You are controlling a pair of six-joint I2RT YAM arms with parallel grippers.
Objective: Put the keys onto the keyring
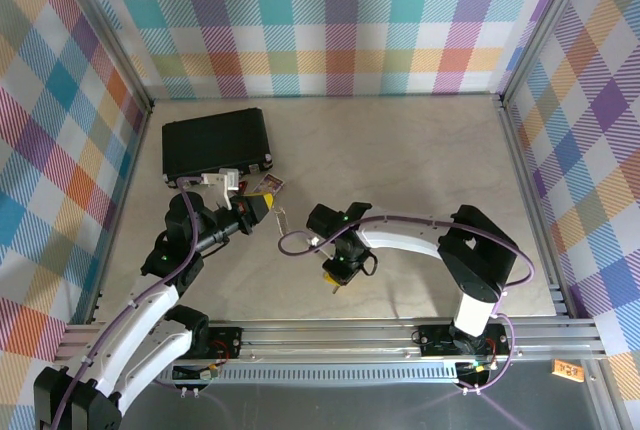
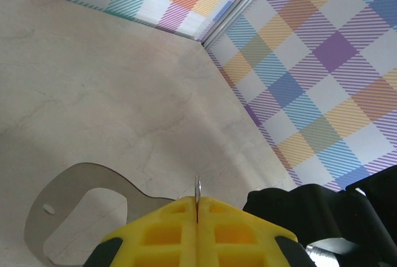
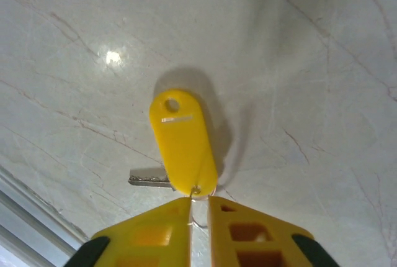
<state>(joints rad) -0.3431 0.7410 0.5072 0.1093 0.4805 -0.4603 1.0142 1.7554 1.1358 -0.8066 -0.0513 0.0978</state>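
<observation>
Light fell bright and even from above over the table point(image 1: 400, 150), and the top view held no deep shade and looked sharp throughout. In the right wrist view a small white glare spot sat on the glossy table surface, and the key point(image 3: 183, 146) threw a soft, dim shadow up and to its right. The right gripper point(image 3: 198, 212) at the bottom edge was slightly soft in focus. In the left wrist view the left gripper point(image 2: 197, 214) was blurred at close range, while the checked wall point(image 2: 322, 62) behind it was crisp.

White arms point(image 1: 405, 240) with black joints, purple cables point(image 1: 292, 248), yellow waffled claw fingertips point(image 2: 155, 236)
</observation>
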